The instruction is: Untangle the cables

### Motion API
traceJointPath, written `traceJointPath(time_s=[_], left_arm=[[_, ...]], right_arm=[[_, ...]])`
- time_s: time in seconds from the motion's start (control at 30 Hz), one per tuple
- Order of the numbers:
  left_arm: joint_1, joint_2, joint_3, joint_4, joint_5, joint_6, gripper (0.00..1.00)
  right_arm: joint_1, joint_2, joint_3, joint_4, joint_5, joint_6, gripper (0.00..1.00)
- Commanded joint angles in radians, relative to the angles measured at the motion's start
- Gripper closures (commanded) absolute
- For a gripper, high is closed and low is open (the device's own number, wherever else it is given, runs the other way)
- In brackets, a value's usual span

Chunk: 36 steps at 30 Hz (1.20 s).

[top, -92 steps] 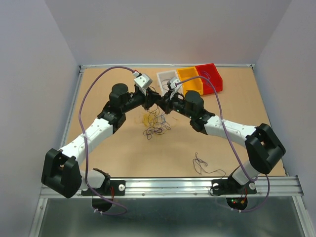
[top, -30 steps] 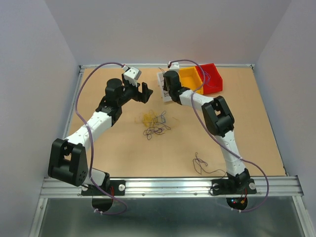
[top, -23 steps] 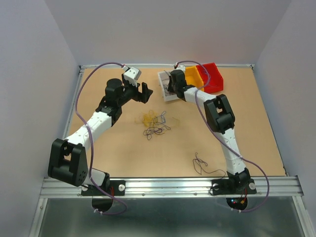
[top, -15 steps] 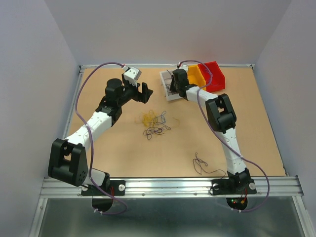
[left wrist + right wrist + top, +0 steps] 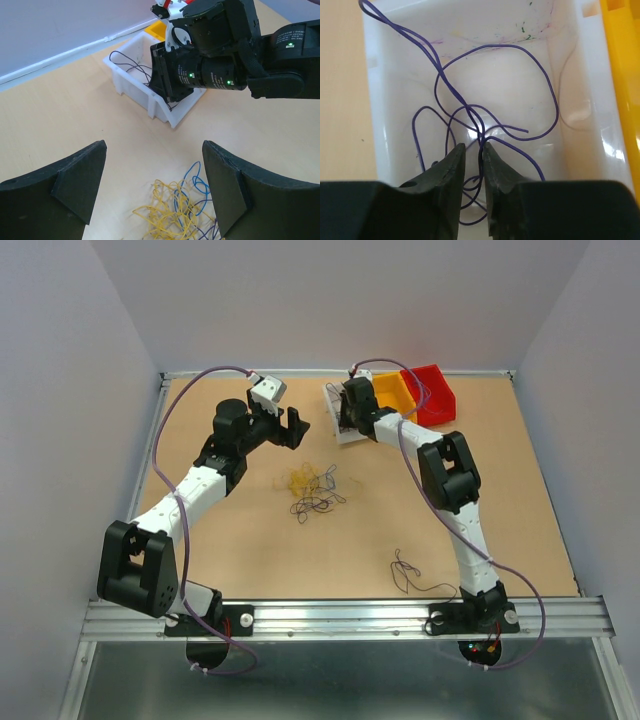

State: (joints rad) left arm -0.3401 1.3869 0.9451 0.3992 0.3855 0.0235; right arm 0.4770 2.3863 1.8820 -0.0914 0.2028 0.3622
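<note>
Sorting step, drop-off side.
Left pincer [image 5: 152, 175] hangs spread wide, clear of the cable tangle [image 5: 312, 490] on the surface [image 5: 250, 540]. Right pincer [image 5: 474, 150], tips slightly parted around a purple cable [image 5: 465, 106], sits in the white bin [image 5: 375, 100], likely to lay it apart.

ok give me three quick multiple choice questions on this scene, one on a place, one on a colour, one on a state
1. The right tool hangs over: A) a green tray B) the white plastic bin C) a cardboard box.
2. The thin curly wire lying in that bin is: A) purple B) yellow C) green.
3. The left tool is: A) shut on a yellow wire B) shut, empty C) open, empty.
Answers: 1 B, white walls frame its wrist view; 2 A, purple loops cover the bin floor; 3 C, its fingers stand wide apart with nothing between, above the yellow, blue and purple wire clump.
</note>
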Motion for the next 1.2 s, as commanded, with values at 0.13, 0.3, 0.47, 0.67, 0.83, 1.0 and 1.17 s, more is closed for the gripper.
traceJointPath(time_s=[0.13,0.3,0.47,0.67,0.83,1.0,1.17], left_arm=[[0.001,-0.038,0.040,0.035,0.010,0.023,0.11],[0.000,-0.046,0.035,0.039,0.024,0.024,0.11],[-0.002,-0.029,0.040,0.040,0.038,0.029,0.11],[-0.008,-0.032,0.038,0.038,0.038,0.038,0.11],[-0.019,-0.046,0.031,0.036,0.032,0.046,0.11],[-0.030,-0.040,0.029,0.038,0.029,0.052,0.11],[-0.039,-0.038,0.029,0.036,0.032,0.056,0.11]], right_arm=[[0.040,-0.156,-0.056,0.004,0.061,-0.048,0.51],[0.040,-0.242,-0.147,0.025,0.081,-0.055,0.39],[0.040,-0.353,-0.251,0.070,0.078,-0.062,0.39],[0.041,-0.615,-0.484,0.007,0.040,-0.086,0.20],[0.055,-0.834,-0.715,-0.225,0.010,-0.077,0.00],[0.093,-1.053,-0.947,-0.286,0.049,0.047,0.00],[0.193,-1.248,-1.070,-0.341,0.040,0.127,0.00]])
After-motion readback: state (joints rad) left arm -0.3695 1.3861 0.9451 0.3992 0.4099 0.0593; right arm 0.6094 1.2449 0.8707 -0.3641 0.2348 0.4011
